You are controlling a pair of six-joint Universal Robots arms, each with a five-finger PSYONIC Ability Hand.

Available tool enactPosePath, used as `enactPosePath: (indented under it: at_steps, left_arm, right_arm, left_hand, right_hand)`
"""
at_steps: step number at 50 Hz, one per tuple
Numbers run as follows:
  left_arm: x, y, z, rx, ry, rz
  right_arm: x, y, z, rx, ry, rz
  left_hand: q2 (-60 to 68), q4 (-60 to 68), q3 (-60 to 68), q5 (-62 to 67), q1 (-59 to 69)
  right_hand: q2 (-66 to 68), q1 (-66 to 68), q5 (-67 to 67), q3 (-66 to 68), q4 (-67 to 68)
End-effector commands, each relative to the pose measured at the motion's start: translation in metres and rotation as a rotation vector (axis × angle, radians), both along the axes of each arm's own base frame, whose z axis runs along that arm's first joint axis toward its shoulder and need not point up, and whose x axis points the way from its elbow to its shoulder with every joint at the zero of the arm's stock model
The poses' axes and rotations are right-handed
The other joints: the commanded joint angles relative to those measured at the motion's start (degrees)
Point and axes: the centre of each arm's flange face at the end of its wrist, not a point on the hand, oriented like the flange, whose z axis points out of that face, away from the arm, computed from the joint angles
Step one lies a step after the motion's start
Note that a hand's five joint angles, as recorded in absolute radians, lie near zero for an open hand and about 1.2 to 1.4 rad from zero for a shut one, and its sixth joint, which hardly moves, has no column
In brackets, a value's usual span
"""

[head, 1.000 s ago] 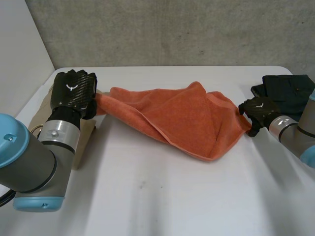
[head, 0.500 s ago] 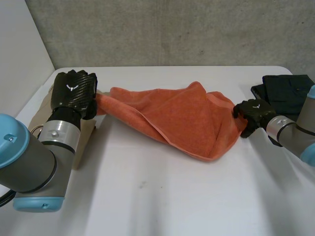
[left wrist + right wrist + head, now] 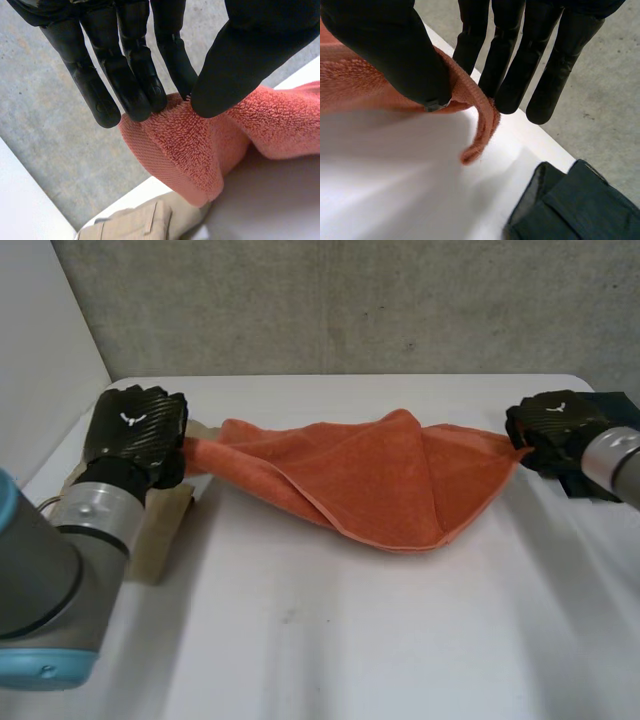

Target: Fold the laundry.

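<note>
Pinching opp. ends of towel (image 3: 370,480), L hand (image 3: 135,430) & R hand (image 3: 550,425) hold it seemingly taut.

Orange towel (image 3: 370,480) hanging stretched over the white table (image 3: 330,640), with two other laundry pieces at its sides.

The towel is thick terry cloth, doubled loosely along a diagonal. Its two ends are raised and pulled apart, one pinched in the left hand (image 3: 135,435) and the other in the right hand (image 3: 550,425). The middle sags to a rounded tip resting on the table. A beige garment (image 3: 165,525) lies flat below the left end. A dark garment (image 3: 580,205), perhaps folded trousers, lies beside the right end.
</note>
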Motion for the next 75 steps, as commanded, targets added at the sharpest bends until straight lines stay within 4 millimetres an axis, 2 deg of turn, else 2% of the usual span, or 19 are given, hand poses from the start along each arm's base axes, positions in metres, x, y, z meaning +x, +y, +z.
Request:
enactPosePath:
  at_steps: [1,4,6,12,16,21,25,27,33,37,44,46,49,59,66,68,69,73,75]
  left_arm:
    - [0.022,0.026,0.002,0.138,-0.125,0.025]
    - [0.031,0.045,-0.004,0.229,-0.253,0.016]
    - [0.036,0.056,-0.008,0.277,-0.319,0.009]
    - [0.047,0.088,-0.01,0.366,-0.428,-0.025]
    - [0.047,0.089,-0.007,0.343,-0.419,-0.022]
    - [0.042,0.078,-0.007,0.284,-0.394,-0.023]
    - [0.032,0.055,-0.018,0.235,-0.376,-0.021]
    - [0.024,0.035,-0.029,0.211,-0.364,-0.014]
    - [0.002,-0.019,-0.042,0.145,-0.332,0.005]
    - [-0.005,-0.036,-0.052,0.159,-0.336,0.008]
    - [-0.007,-0.027,-0.062,0.19,-0.352,-0.007]
    - [-0.007,-0.025,-0.062,0.191,-0.353,-0.01]
    - [-0.005,-0.021,-0.06,0.192,-0.355,-0.009]
    - [0.003,-0.005,-0.058,0.205,-0.359,-0.012]
    - [0.005,-0.002,-0.06,0.215,-0.363,-0.015]
    - [0.005,-0.004,-0.06,0.214,-0.361,-0.014]
    - [0.006,-0.004,-0.061,0.218,-0.361,-0.012]
    - [0.004,-0.012,-0.061,0.199,-0.352,-0.01]
    - [0.002,-0.025,-0.062,0.173,-0.341,0.003]
  right_arm:
    - [-0.045,0.054,0.032,0.132,0.289,-0.02]
    - [-0.071,0.083,0.041,0.273,0.415,-0.024]
    - [-0.076,0.098,0.046,0.336,0.439,-0.005]
    - [-0.075,0.132,0.071,0.284,0.463,-0.008]
    - [-0.073,0.137,0.063,0.281,0.455,0.008]
    - [-0.071,0.131,0.052,0.234,0.443,0.003]
    - [-0.065,0.113,0.031,0.227,0.421,0.011]
    - [-0.048,0.101,0.016,0.234,0.387,0.034]
    - [-0.019,0.071,0.007,0.199,0.332,0.004]
    - [-0.01,0.061,-0.004,0.236,0.33,-0.015]
    - [-0.011,0.069,-0.012,0.328,0.344,-0.001]
    - [-0.012,0.071,-0.012,0.343,0.356,0.002]
    - [-0.015,0.074,-0.014,0.365,0.411,0.007]
    - [-0.025,0.074,-0.024,0.386,0.524,-0.047]
    - [-0.023,0.07,-0.035,0.385,0.53,-0.043]
    - [-0.022,0.067,-0.04,0.379,0.531,-0.041]
    - [-0.022,0.066,-0.042,0.376,0.53,-0.042]
    - [-0.016,0.056,-0.043,0.306,0.518,-0.05]
    - [-0.007,0.044,-0.033,0.191,0.498,-0.059]
  left_hand:
    - [11.16,11.08,11.5,13.89,14.6]
    - [11.16,11.08,11.5,13.89,14.6]
    - [11.16,11.08,11.5,13.89,14.6]
    - [11.16,11.08,11.5,13.89,14.6]
    - [11.16,11.08,11.5,13.89,14.6]
    - [11.16,11.08,11.5,13.89,14.6]
    - [11.16,11.08,11.5,13.89,14.6]
    - [11.16,11.08,11.5,13.89,14.6]
    - [11.16,11.08,11.5,13.89,14.6]
    - [11.16,11.08,11.5,13.89,14.6]
    - [11.16,11.08,11.5,13.89,14.6]
    - [11.16,11.08,11.5,13.89,14.6]
    - [11.16,11.08,11.5,13.89,14.6]
    - [11.16,11.08,11.5,13.89,14.6]
    - [11.16,11.08,11.5,13.89,14.6]
    - [11.16,11.08,11.5,13.89,14.6]
    - [11.16,11.08,11.5,13.89,14.6]
    - [11.16,11.08,11.5,13.89,14.6]
    - [11.16,11.08,11.5,13.89,14.6]
  right_hand:
    - [12.59,22.68,13.71,12.2,11.8]
    - [12.59,22.68,13.71,12.2,11.8]
    - [12.59,22.68,13.71,12.2,11.8]
    - [12.59,22.68,13.71,12.2,11.8]
    - [12.59,22.68,13.71,12.2,11.8]
    - [12.59,22.68,13.71,12.2,11.8]
    - [12.59,22.68,13.71,12.2,11.8]
    - [12.59,22.68,13.71,12.2,11.8]
    - [12.59,22.68,13.71,12.2,11.8]
    - [12.59,22.68,13.71,12.2,11.8]
    - [11.82,21.9,12.93,11.43,11.02]
    - [3.95,14.03,5.06,3.55,3.15]
    - [-16.72,-6.64,-15.61,-17.12,-17.52]
    - [-24.35,-14.27,-23.24,-24.75,-25.15]
    - [-13.62,-3.54,-12.51,-14.01,-14.42]
    - [9.19,19.27,10.3,8.79,8.39]
    - [12.56,22.64,13.67,12.16,11.76]
    - [12.59,22.68,13.71,12.2,11.8]
    - [12.59,22.68,13.71,12.2,11.8]
